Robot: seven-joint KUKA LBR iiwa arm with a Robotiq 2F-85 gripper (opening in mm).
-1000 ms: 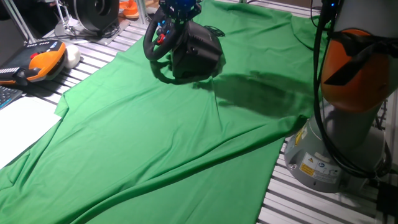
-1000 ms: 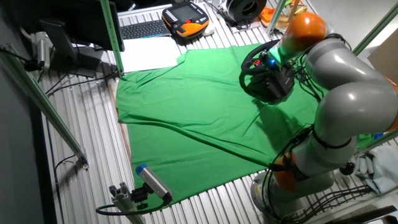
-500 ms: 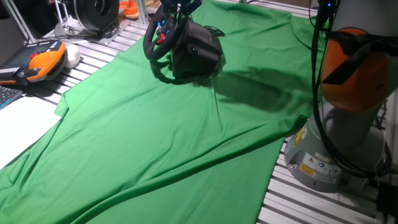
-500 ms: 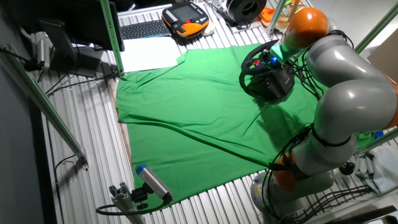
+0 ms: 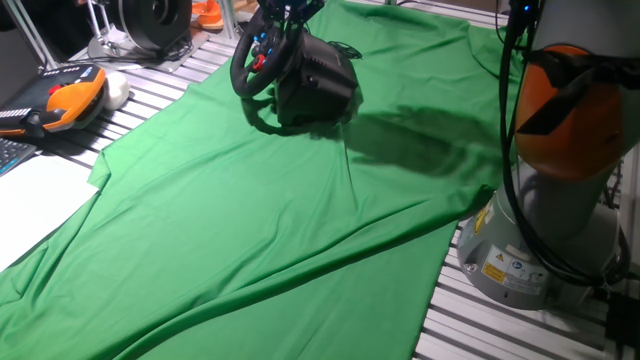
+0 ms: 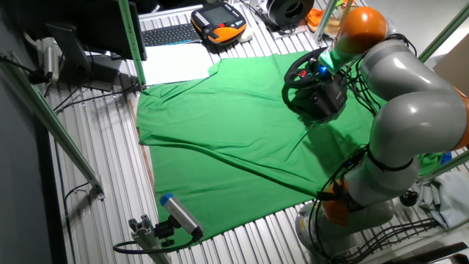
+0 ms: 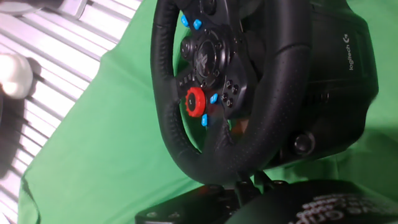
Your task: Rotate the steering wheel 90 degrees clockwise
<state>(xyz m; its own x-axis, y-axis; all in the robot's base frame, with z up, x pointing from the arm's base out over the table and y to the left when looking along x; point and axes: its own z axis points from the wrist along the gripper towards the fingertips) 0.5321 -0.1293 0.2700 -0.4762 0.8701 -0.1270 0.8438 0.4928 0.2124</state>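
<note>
The steering wheel (image 5: 262,62) sits on its black box base (image 5: 318,85) at the far end of the green cloth (image 5: 250,210), near the cloth's edge. The hand (image 5: 290,8) hovers right at the wheel's top rim; its fingers are nearly shut. Broad bare cloth lies before the wheel on the table (image 6: 102,183).
</note>
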